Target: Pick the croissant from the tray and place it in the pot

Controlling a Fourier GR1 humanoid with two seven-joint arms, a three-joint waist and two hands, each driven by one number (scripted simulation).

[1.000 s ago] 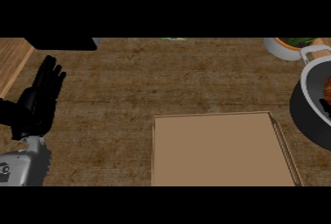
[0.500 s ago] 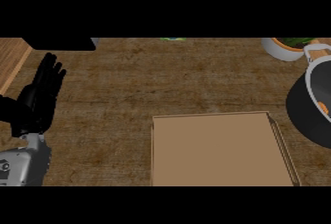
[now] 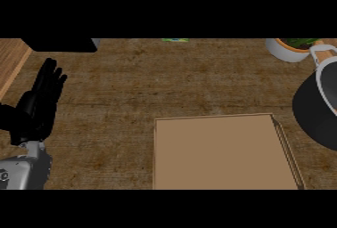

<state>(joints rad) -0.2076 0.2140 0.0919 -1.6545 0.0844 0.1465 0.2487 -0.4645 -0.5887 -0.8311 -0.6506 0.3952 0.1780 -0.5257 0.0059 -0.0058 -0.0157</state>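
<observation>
Resting at the counter's left edge: left hand (image 3: 36, 111), fingers straight and upright, holding nothing. Tray (image 3: 220, 153) lies well to its right, bare-topped. Pot (image 3: 316, 111) sits beyond the tray, farther right. Croissant not visible; whereabouts cannot be told.

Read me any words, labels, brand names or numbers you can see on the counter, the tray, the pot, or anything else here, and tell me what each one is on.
None: no readable text shows on anything.
The tray is plain brown, unmarked.
The pot is plain black, with no label visible.
The small green item at the counter's far edge is too cut off and blurred to read.
The white planter shows no lettering.
</observation>
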